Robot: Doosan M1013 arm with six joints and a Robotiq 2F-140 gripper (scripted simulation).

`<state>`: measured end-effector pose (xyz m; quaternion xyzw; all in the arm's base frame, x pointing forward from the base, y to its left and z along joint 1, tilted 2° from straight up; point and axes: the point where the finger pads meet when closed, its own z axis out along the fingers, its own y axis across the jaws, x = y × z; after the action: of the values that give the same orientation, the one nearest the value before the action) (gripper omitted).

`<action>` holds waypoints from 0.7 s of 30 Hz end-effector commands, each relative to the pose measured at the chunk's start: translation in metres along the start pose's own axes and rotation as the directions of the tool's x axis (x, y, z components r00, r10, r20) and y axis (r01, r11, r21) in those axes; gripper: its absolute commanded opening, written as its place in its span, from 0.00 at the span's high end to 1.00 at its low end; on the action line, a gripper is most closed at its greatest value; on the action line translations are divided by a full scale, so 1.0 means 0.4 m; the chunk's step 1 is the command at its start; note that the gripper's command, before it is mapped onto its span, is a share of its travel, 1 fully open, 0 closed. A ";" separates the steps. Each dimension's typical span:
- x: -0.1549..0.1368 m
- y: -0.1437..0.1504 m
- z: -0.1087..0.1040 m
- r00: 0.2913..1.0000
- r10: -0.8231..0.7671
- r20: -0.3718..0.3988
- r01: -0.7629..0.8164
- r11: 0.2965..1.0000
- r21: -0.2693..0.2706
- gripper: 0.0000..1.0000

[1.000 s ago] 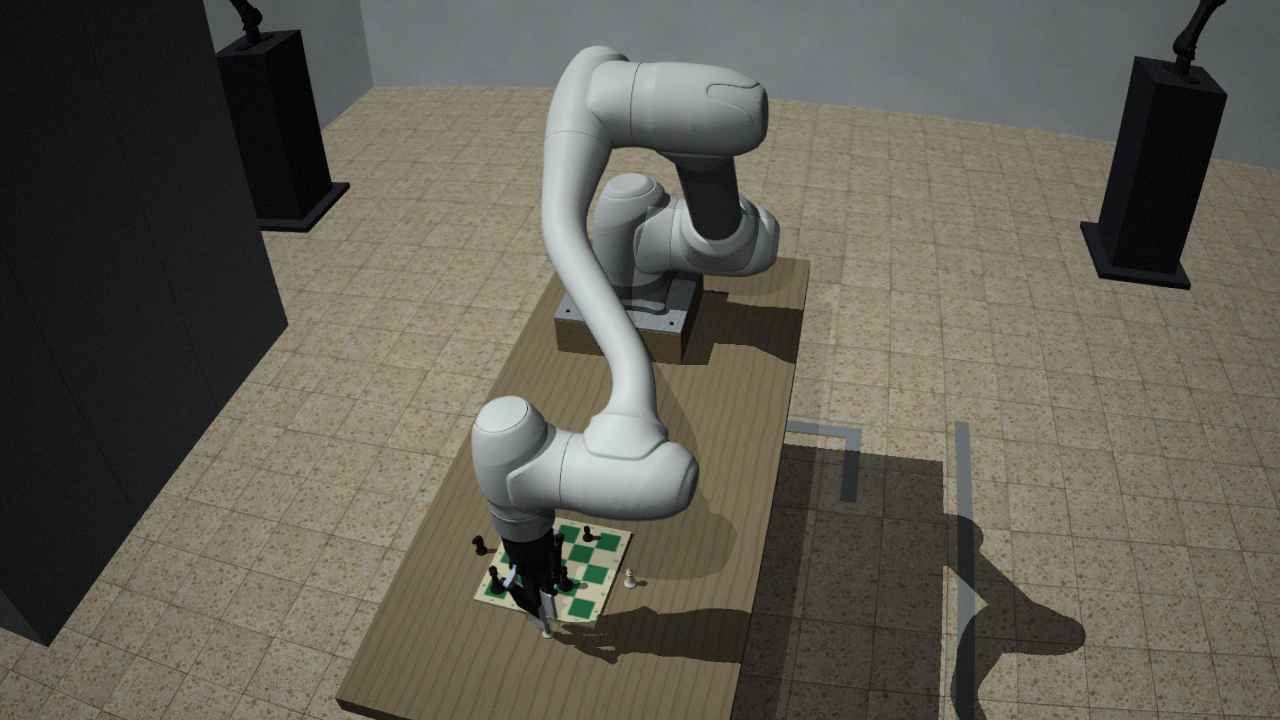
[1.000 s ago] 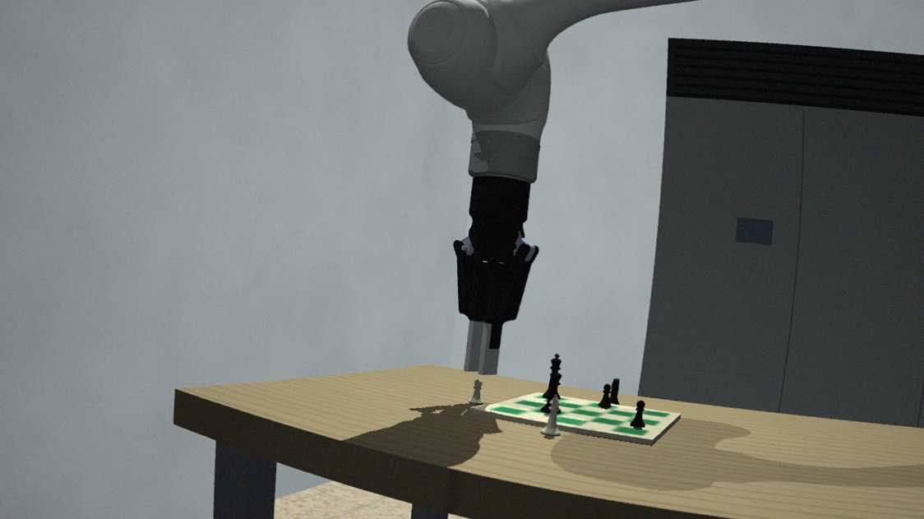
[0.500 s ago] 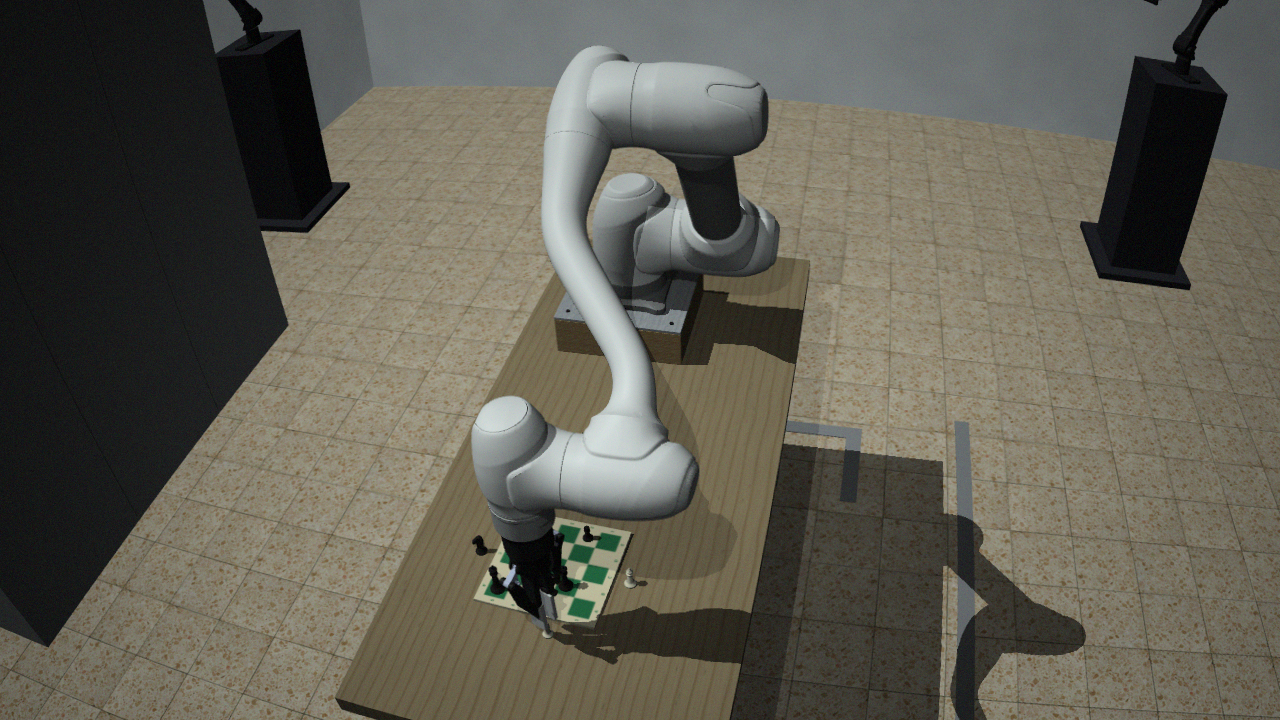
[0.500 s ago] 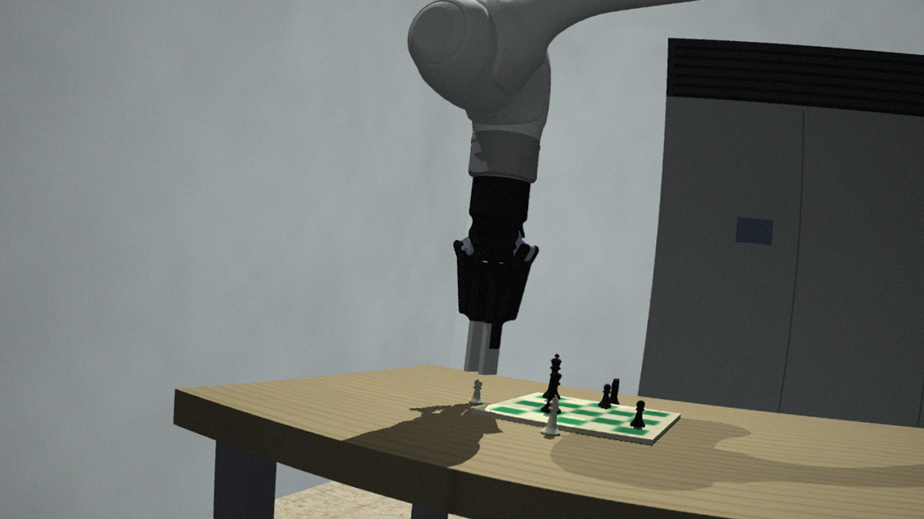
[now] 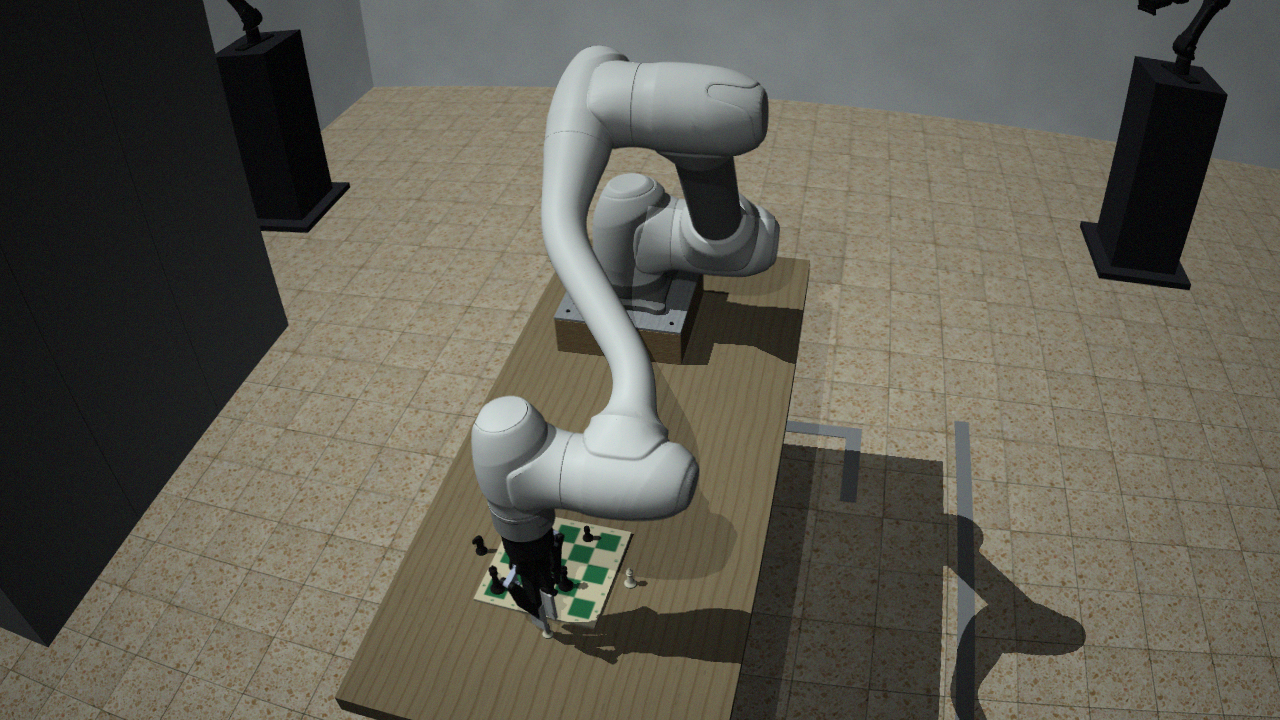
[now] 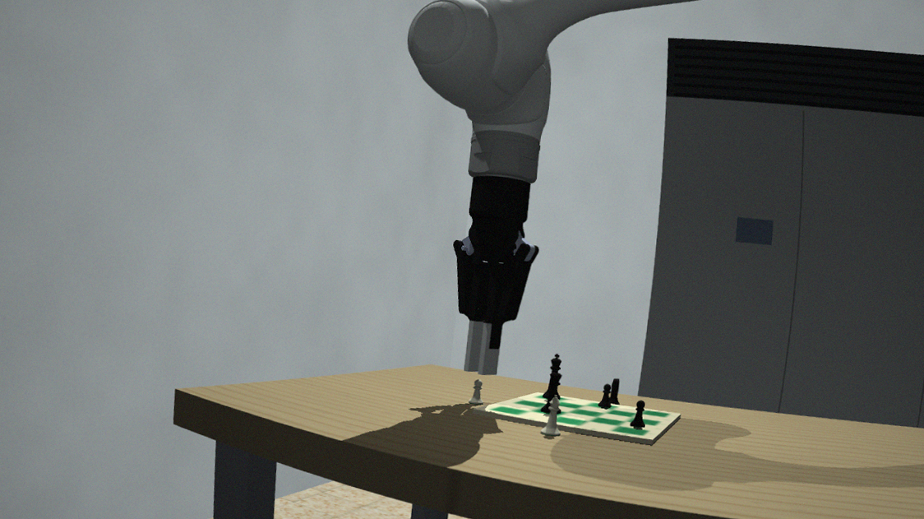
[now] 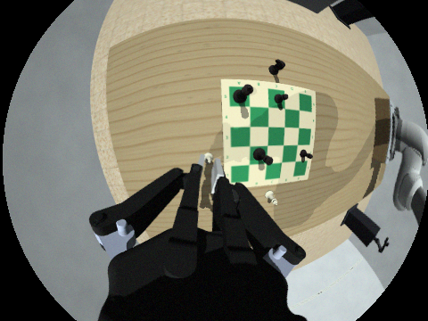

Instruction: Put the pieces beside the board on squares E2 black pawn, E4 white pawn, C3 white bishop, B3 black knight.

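A floor [image 5: 895,358] [image 6: 349,515] of speckled beige tiles is bordered by plain grey walls [image 5: 805,53] [image 6: 240,129]. Tall dark cabinets [image 5: 107,268] [image 6: 860,304] are set near a wooden table [image 5: 716,402] [image 6: 338,381] [image 7: 169,89], across which shadows are cast.

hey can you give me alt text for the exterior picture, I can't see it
A robot arm points its claw straight down above a small white chess piece standing on a wooden table. To the right, black pieces stand on a green and cream chessboard, with another white piece beside its near edge.
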<state>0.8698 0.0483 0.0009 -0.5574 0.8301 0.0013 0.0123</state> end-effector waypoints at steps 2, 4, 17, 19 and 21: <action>0.006 -0.008 0.003 1.000 0.003 0.004 -0.003 1.000 0.004 0.80; 0.006 -0.008 0.003 1.000 0.003 0.004 -0.003 1.000 0.004 0.80; 0.006 -0.008 0.008 1.000 0.003 0.004 -0.003 1.000 0.004 0.80; 0.006 -0.008 0.013 1.000 0.003 0.004 -0.003 1.000 0.004 0.80; 0.006 -0.008 0.021 1.000 0.003 0.004 -0.003 1.000 0.004 0.80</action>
<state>0.8706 0.0483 -0.0020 -0.5574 0.8302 0.0012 0.0125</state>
